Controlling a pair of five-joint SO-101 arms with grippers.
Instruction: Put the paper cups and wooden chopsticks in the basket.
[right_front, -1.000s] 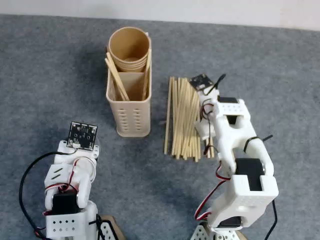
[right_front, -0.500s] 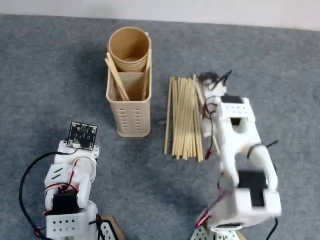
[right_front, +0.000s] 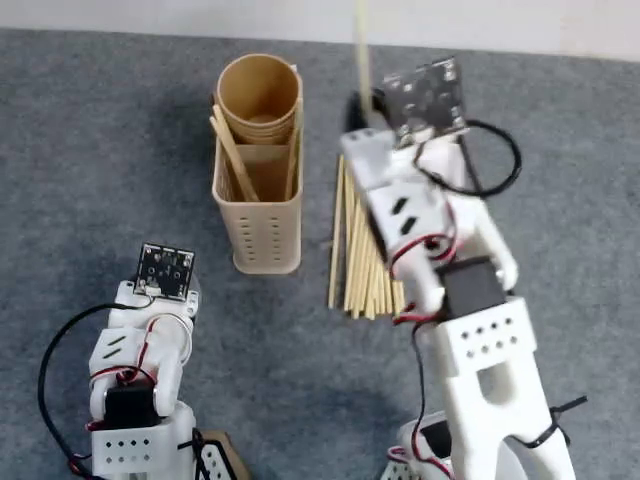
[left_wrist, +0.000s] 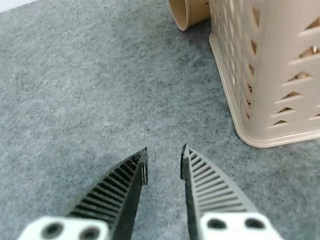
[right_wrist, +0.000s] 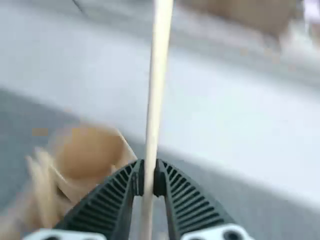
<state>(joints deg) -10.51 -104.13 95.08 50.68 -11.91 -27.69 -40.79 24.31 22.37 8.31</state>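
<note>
A beige perforated basket (right_front: 257, 215) stands on the grey carpet, with stacked paper cups (right_front: 258, 92) in its far compartment and a few wooden chopsticks (right_front: 232, 155) leaning inside. More chopsticks lie in a loose pile (right_front: 362, 245) to its right. My right gripper (right_front: 362, 112) is raised above the pile's far end, shut on one chopstick (right_front: 361, 45) that points upward; the right wrist view has its jaws (right_wrist: 148, 175) clamped on that stick (right_wrist: 159, 75). My left gripper (left_wrist: 164, 160) hovers open over bare carpet, near the basket's corner (left_wrist: 270, 80).
The left arm (right_front: 140, 350) sits at the front left, well short of the basket. A brown cup rim (left_wrist: 187, 12) juts out past the basket's side. A pale strip borders the carpet at the back.
The right arm has risen from the chopstick pile with a single chopstick and swung back and left, closer to the basket. The left arm has stayed put.
</note>
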